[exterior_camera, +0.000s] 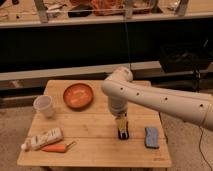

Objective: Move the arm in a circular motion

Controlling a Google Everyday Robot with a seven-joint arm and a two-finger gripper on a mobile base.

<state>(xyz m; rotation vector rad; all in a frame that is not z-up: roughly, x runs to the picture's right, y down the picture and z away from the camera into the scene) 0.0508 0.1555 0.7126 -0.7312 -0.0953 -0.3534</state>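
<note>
Camera view. No writing legible anywhere; the white tube with a printed label [44, 138] lies near the front left corner of the light wooden slatted table [95, 150], its label unreadable. The cream-white robot arm of thick rounded segments with small dark holes [150, 97] enters from the right edge, cut off there, bends above the table's middle and points down. Its yellowish gripper [121, 122] hangs over the dark rectangular packet [122, 132] right of table centre, covering its top; contact cannot be judged, and I cannot tell whether the jaws are apart or together. On the table: orange carrot [56, 148] just in front of the tube, translucent white plastic cup [44, 106] at left edge, orange-brown round bowl [78, 96] toward the back, blue rectangular sponge [151, 137] right of the packet.
</note>
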